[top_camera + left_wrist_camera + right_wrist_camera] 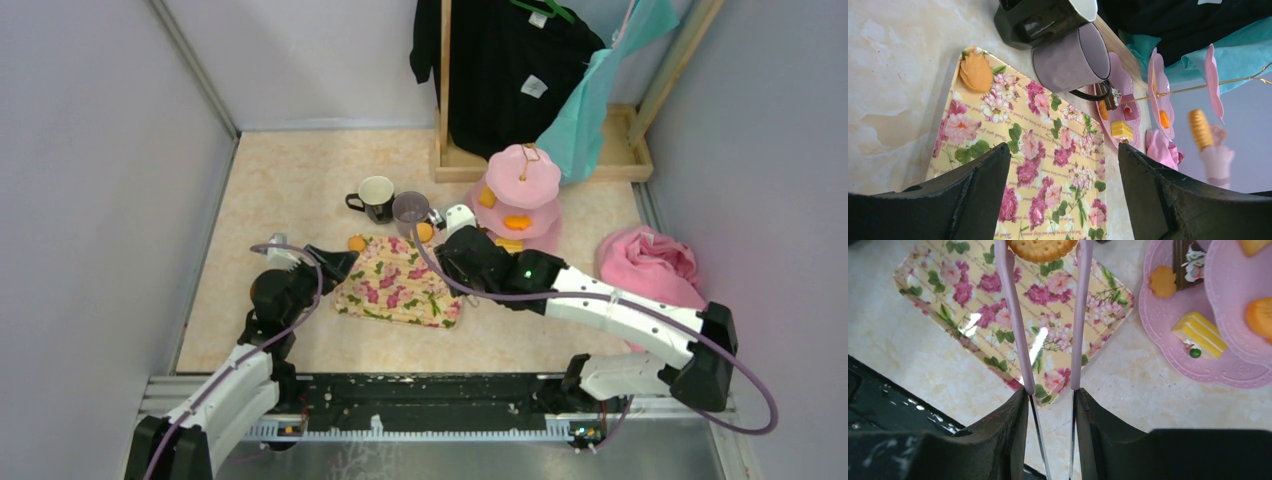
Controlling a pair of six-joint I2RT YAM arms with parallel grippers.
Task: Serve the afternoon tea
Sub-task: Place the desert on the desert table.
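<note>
My right gripper (1050, 395) is shut on pink-tipped tongs (1015, 320), which pinch a round yellow biscuit (1042, 249) above the far edge of the flower-patterned tray (973, 300). The biscuit (425, 231) hangs beside the smoky translucent mug (410, 210), with the black mug (375, 198) to its left. The pink three-tier stand (522, 190) holds a yellow cake slice (1199, 333), a brown cake (1188, 262) and orange snacks (1163, 281). My left gripper (1064, 155) is open and empty at the tray's left edge, near its far corner. An orange snack (976, 73) lies at the tray's far left corner. No coasters are in view.
A crumpled pink cloth (650, 265) lies right of the stand. A wooden clothes rack (540, 160) with a black shirt (510, 70) and a teal cloth stands at the back. Grey walls close in both sides.
</note>
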